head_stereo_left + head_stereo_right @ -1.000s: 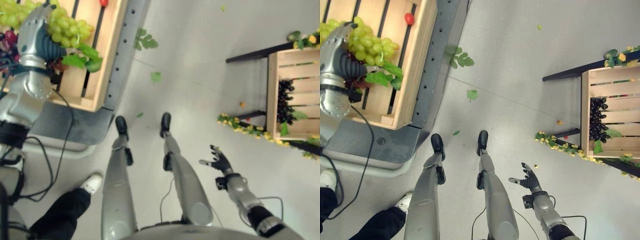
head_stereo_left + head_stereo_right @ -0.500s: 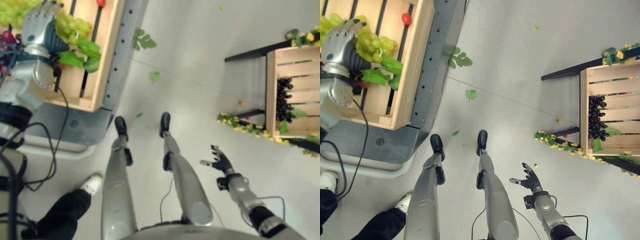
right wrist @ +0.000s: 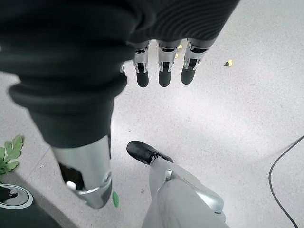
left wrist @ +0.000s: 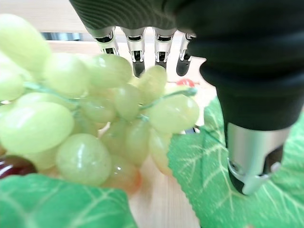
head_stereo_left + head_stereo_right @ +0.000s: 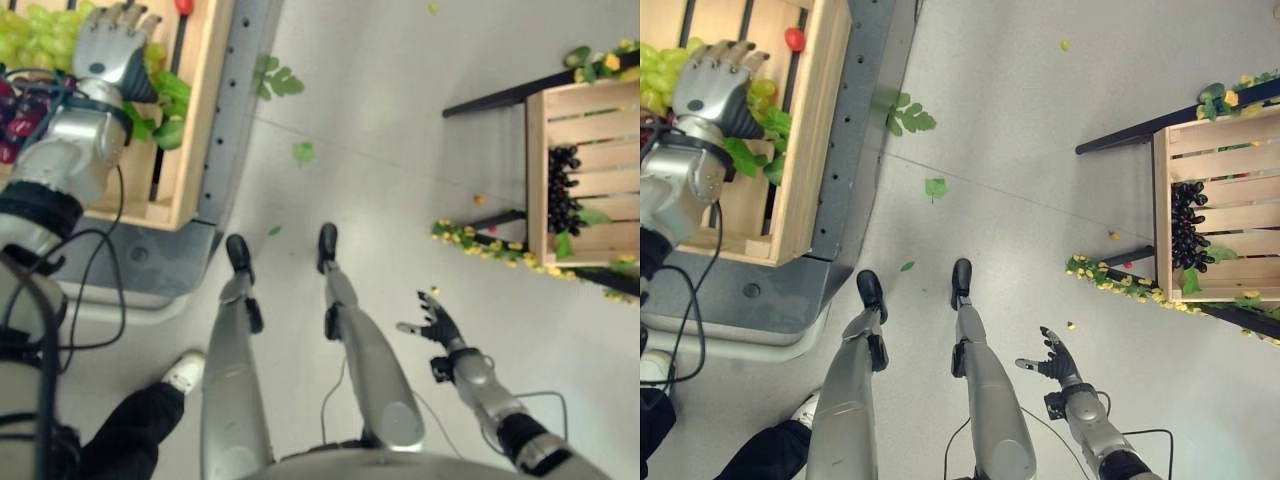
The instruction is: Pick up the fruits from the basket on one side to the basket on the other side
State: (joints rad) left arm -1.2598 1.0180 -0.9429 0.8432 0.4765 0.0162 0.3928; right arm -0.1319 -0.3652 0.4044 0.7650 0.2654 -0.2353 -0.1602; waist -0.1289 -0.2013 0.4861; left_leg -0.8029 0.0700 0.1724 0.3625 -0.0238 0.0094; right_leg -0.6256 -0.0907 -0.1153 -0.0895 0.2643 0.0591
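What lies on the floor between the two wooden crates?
Between the left crate and right crate, green leaves lie scattered on the grey floor, seen in both eye views.

We see crate (image 5: pixel 810 150) at 10 o'clock, grapes (image 5: pixel 660 70) in it, left hand (image 5: pixel 712 85) over them. Second crate (image 5: pixel 1230 215) at 2 o'clock. Right hand (image 5: pixel 1052 362) at 5 o'clock, over floor (image 5: pixel 1040 120).
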